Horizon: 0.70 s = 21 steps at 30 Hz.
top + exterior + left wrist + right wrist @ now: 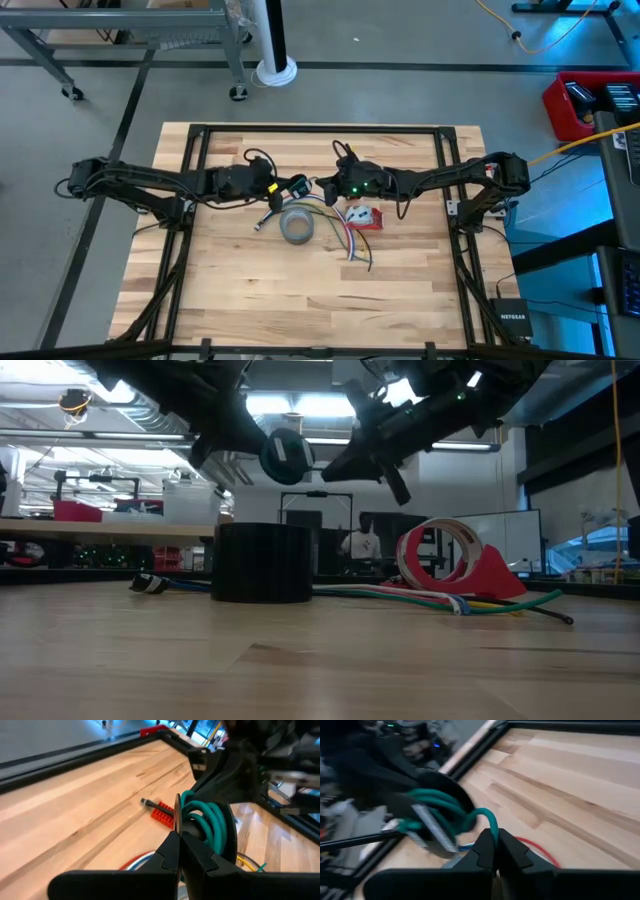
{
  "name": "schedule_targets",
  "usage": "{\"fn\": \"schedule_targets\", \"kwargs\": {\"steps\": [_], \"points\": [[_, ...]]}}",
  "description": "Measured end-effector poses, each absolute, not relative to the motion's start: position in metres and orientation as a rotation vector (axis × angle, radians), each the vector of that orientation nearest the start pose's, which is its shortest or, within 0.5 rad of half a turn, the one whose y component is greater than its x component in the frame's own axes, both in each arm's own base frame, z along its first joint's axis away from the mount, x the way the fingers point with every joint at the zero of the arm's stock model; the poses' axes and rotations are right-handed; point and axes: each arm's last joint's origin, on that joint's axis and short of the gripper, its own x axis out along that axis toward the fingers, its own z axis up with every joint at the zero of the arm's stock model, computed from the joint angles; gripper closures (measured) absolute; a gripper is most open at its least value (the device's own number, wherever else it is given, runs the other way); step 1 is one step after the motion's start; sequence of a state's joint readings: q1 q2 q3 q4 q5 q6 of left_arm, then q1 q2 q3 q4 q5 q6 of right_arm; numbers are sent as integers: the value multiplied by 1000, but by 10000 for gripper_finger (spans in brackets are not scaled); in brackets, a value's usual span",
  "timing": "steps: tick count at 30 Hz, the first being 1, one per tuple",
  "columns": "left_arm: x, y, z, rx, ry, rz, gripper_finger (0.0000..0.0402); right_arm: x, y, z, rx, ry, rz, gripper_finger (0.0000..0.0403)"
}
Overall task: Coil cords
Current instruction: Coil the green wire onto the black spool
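Note:
A green cord is wound into a small coil (207, 822) against a dark round disc (287, 456). It hangs in the air above the grey tape roll (297, 226). My left gripper (297, 188) is shut on it from the table's left. From the right, my right gripper (322, 184) is shut on the cord's loose stretch (487, 817), which leads out of the coil (437, 807). A pale strip (432, 827) lies across the coil's turns. My left gripper pinches the thin edge of the dark disc (177, 812) between its two shut fingers, with the green turns beside them. The fingers come nearly level from the table's left. Coil and disc are lifted clear of the table. My right gripper pinches the green cord's loose stretch (493, 831) between its two fingertips, close to the coil. The fingers come from the table's right, slanting slightly down. The cord arcs from the coil down into the fingers, clear of the table.
Below the grippers stands the grey tape roll (263, 563). To its right sits a red tape dispenser (366, 217). Several loose coloured cords (345, 238) lie spread on the wood beside them. A dark plug end (262, 224) lies left of the roll.

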<state>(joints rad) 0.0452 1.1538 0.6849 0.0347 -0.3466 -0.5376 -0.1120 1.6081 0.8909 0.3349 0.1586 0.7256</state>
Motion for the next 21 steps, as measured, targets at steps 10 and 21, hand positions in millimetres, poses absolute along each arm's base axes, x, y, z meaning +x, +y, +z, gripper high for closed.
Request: {"fn": "schedule_targets", "kwargs": {"steps": [10,21], "points": [[248,21,241,-465,337,500,401,343,-42,222,763,214,-333,387],[266,22,220,-464,368,514,401,345,-40,227,806,173,-263,386]]}}
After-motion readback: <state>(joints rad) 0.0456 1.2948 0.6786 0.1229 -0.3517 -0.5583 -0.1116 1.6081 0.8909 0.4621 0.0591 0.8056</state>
